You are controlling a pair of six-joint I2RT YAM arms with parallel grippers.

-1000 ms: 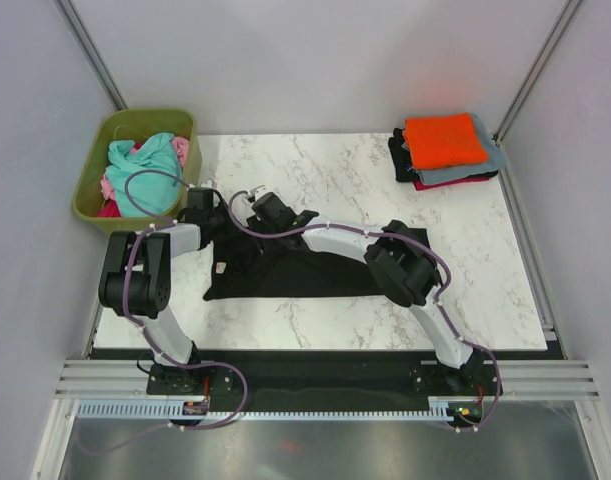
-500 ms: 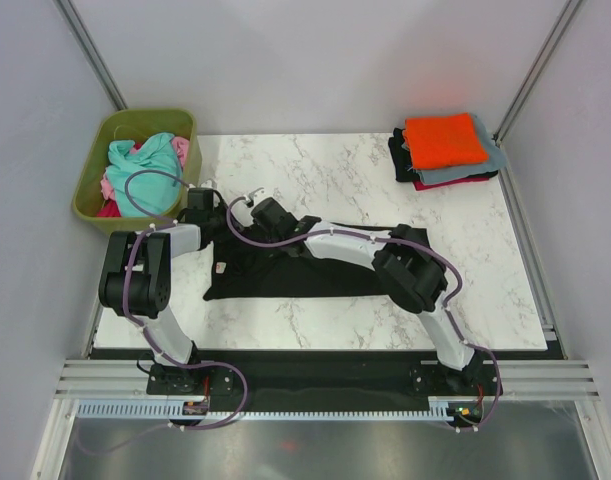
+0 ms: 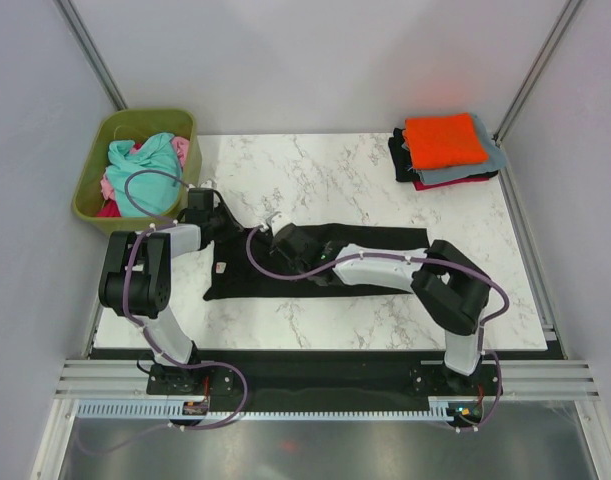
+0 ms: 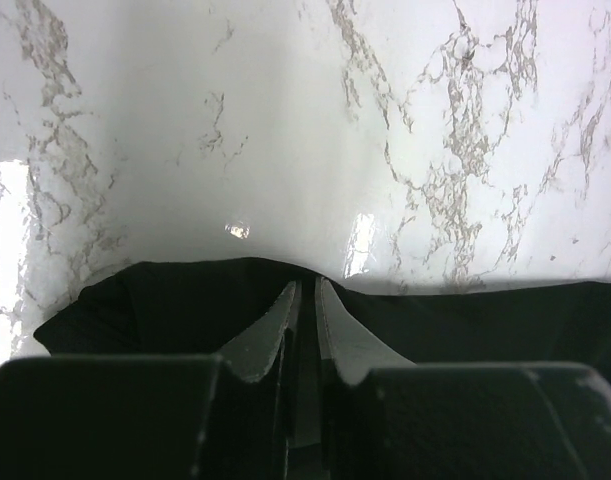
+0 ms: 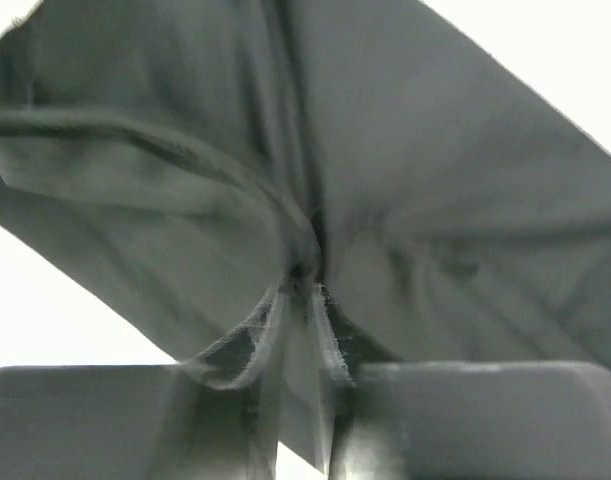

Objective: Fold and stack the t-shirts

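A large black t-shirt (image 3: 370,240) lies stretched across the marble table (image 3: 335,170), its small white tag (image 3: 221,268) near the left end. My left gripper (image 3: 223,228) is shut on the shirt's far left edge; in the left wrist view the gripper (image 4: 305,288) pinches the black hem (image 4: 185,300). My right gripper (image 3: 277,228) is shut on a bunched fold of the same shirt, and in the right wrist view the gripper (image 5: 305,285) has cloth (image 5: 405,200) gathered at its tips. Folded t-shirts (image 3: 445,140), orange on top, are stacked at the back right.
An olive-green tub (image 3: 95,160) at the back left holds loose teal (image 3: 145,160), pink and red shirts. Bare marble lies between the black shirt and the folded stack. Grey walls and metal posts enclose the table.
My right gripper has shut on the black shirt and drawn back toward the near right, its elbow swinging right. The left gripper has stayed in place on the hem.
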